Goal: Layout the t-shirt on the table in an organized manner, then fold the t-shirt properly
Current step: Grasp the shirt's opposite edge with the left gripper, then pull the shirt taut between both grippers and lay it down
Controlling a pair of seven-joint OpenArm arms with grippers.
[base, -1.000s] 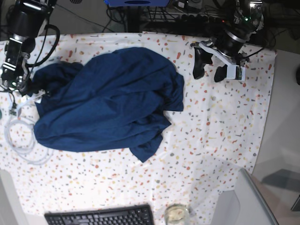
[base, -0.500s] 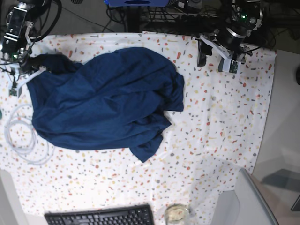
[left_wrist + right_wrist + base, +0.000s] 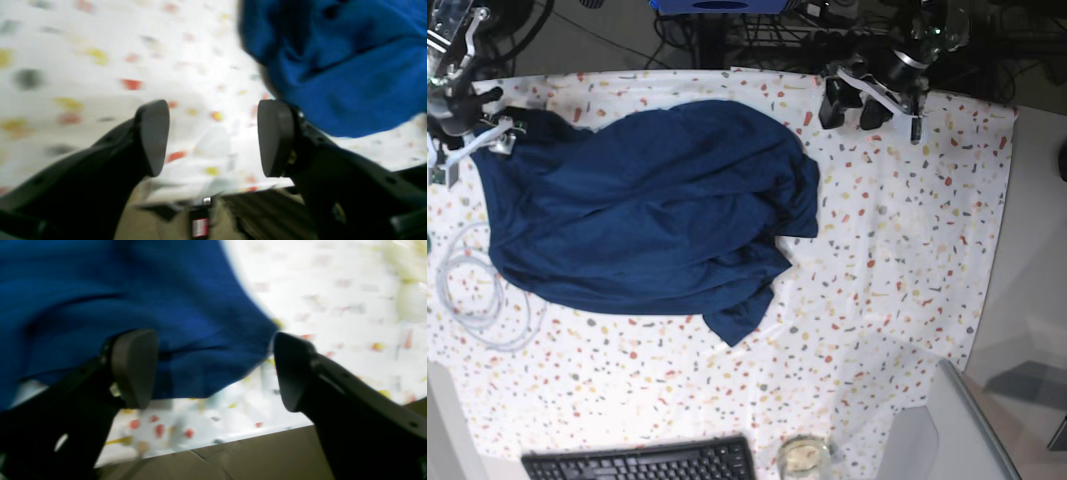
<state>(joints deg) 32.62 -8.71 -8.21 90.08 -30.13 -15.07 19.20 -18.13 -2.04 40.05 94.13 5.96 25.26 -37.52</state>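
Trouble starts with the t-shirt [image 3: 647, 210] itself: it lies bunched across the left half of the table [image 3: 907, 250], its lower edge folded into a tail, so a grab at a thick fold would likely lift several layers and tangle it further instead of spreading it. The right gripper [image 3: 467, 125] hangs over the shirt's far left corner with jaws apart and nothing between them, so that corner lies loose. The left gripper [image 3: 847, 100] hovers near the shirt's far right edge, also spread and empty. A cable coil [image 3: 472, 300] lies just beside the shirt's left edge and could snag cloth dragged that way. A keyboard [image 3: 642, 462] and a glass [image 3: 804, 455] sit at the near edge, limiting room there.
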